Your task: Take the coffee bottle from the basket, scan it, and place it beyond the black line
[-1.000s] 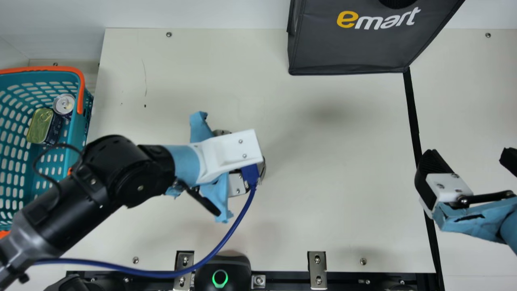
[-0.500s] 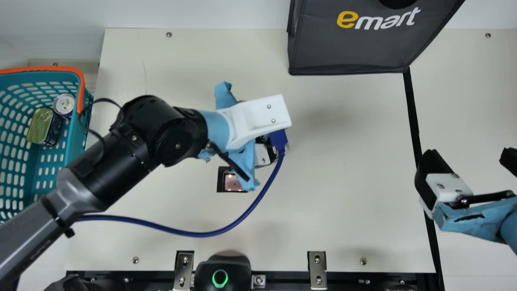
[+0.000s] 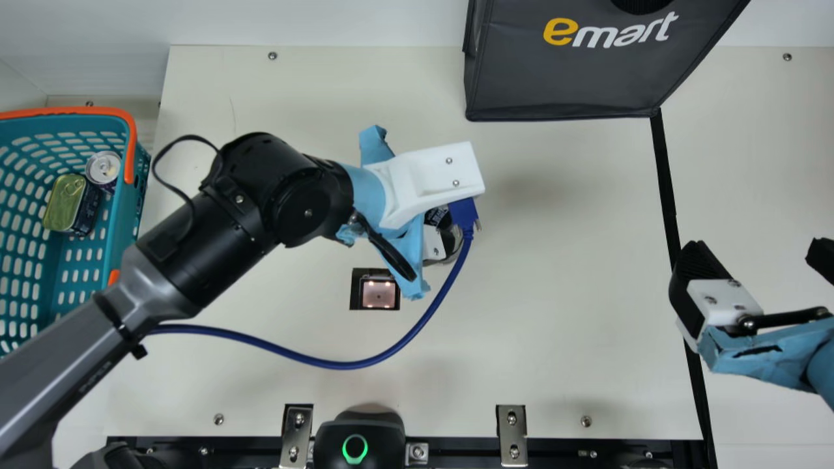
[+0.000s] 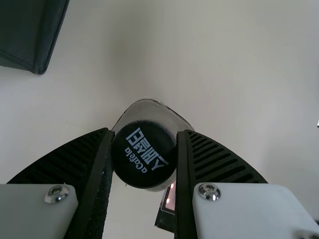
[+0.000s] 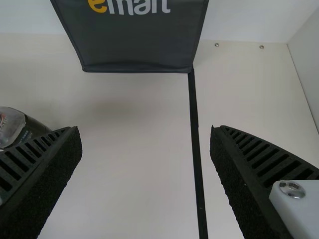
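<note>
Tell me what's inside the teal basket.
In the teal basket lie a rectangular gold-lidded tin and a round silver-topped can. The left arm covers the near part, and the view's edge cuts off more.

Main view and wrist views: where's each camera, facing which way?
Main view: on the neck, looking down on the table; both arms show.
Left wrist view: there, looking down at the bottle between the left gripper's fingers.
Right wrist view: there, looking toward the bag past the right gripper's fingers.
Main and right views share the black line.
</note>
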You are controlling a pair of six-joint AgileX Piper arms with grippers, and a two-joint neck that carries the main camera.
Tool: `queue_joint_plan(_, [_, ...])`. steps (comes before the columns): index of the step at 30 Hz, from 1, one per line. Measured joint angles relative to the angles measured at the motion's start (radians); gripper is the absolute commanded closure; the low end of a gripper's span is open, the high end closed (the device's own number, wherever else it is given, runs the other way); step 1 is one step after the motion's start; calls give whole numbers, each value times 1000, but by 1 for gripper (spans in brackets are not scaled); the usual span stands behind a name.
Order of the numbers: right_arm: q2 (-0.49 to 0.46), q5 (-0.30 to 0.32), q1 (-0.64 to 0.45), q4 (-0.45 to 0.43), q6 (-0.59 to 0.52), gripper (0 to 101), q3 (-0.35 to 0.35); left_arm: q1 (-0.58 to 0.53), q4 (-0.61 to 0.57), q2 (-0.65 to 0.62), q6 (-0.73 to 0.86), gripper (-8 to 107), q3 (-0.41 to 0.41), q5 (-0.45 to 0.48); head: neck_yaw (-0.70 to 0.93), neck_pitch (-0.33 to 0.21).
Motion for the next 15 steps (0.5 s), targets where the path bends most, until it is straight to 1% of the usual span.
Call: queue_joint_plan(15, [0, 0, 0, 0, 0, 11, 0, -28, 33, 48, -15, 89, -38, -4, 0, 0])
